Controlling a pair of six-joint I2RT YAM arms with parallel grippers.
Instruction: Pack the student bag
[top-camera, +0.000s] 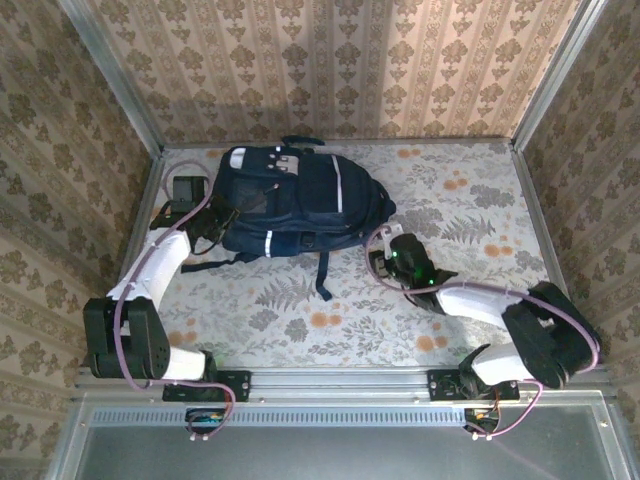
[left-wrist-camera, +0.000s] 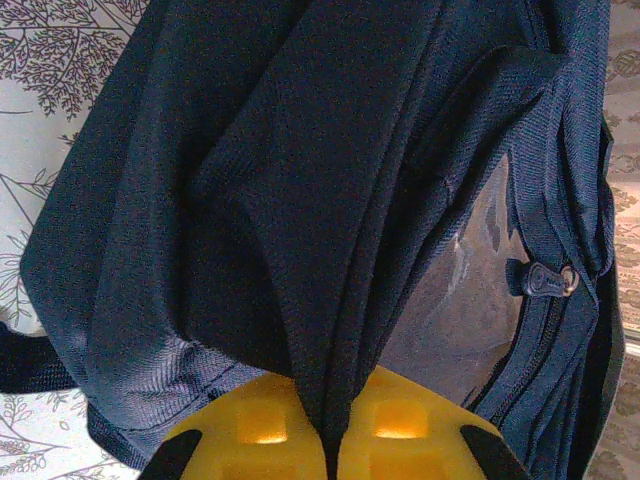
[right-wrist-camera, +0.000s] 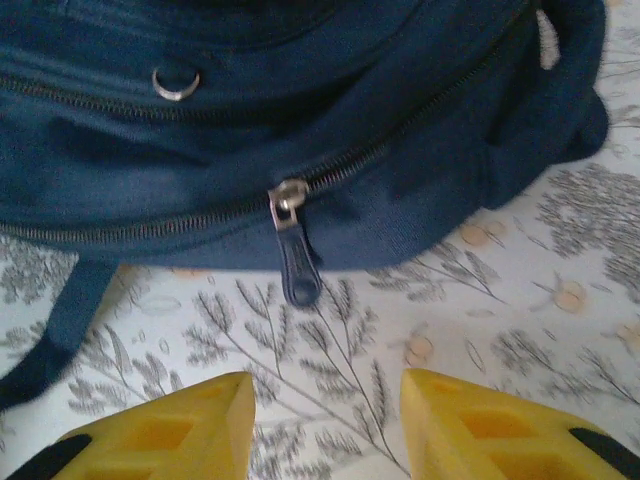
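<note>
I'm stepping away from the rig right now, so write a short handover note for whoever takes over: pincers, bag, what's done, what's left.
Left pincer: shut on a fold of the student bag, at its left side.
Right pincer: open, empty, just short of the zip pull on the bag's near side.
Bag: lying on the table, far centre-left.
Done: bag pinned by the left arm.
Left: probably the zip. I cannot tell whether it is fully shut, nor what is inside.
</note>
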